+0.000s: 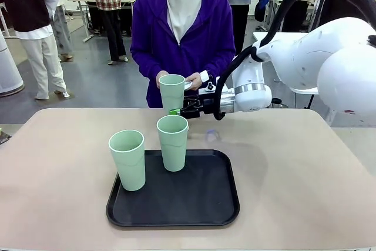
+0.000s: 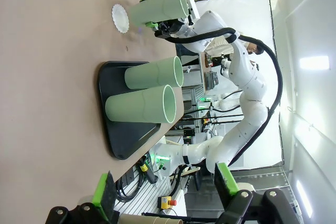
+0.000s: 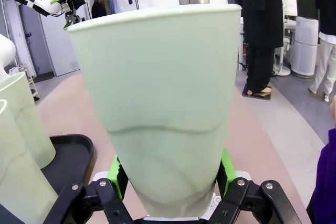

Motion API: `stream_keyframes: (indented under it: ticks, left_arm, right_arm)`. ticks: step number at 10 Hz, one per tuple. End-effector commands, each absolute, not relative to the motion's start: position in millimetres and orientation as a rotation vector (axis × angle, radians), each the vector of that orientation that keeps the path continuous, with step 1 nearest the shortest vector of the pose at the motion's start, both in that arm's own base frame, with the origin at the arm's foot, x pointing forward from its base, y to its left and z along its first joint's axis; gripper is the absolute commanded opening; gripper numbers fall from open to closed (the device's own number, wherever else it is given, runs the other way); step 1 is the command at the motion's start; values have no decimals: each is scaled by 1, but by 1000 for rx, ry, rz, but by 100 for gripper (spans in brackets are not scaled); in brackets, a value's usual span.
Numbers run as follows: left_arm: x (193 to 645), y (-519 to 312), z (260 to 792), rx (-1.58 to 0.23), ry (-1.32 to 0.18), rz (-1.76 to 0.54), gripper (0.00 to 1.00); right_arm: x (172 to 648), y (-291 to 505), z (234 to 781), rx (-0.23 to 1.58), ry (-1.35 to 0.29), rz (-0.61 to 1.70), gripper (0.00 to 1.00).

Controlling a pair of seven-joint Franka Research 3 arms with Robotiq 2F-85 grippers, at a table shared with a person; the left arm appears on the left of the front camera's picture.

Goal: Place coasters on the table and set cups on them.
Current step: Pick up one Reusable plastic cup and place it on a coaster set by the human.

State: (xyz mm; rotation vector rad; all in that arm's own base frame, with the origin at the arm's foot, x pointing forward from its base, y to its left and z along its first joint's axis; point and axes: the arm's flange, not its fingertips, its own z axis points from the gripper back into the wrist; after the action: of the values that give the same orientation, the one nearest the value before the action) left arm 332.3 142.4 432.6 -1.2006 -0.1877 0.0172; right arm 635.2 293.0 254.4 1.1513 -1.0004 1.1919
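R hand (image 1: pixel 179 111) clenched on held cup (image 1: pixel 172 91), upright over far bench (image 1: pixel 294 174), base just by coaster (image 2: pixel 120 18) laid there; contact unclear. L hand (image 2: pixel 164 195) released, empty. Left cup (image 1: pixel 127 159), mid cup (image 1: pixel 173 142) on black tray (image 1: pixel 176 216). Est. early: no cup seated yet, 2 coasters to go. Cups pale mint, tapered, handleless.

I can read no text, label, brand, number or sign in any of my views. The pale green cups (image 1: pixel 173 143), the black tray (image 1: pixel 202 201) and the counter (image 1: pixel 294 174) show plain surfaces, and anything farther off is too small to make out.
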Motion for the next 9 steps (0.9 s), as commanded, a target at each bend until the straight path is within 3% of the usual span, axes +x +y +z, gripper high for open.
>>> stream_keyframes:
  ticks: [1,9]
  left_arm:
    - [331,145,434,-1209,-196,4,100]
    - [331,145,434,-1209,-196,4,100]
  right_arm:
    - [649,299,253,1137,-992,1172,81]
    - [639,292,252,1144,-1003,1188,81]
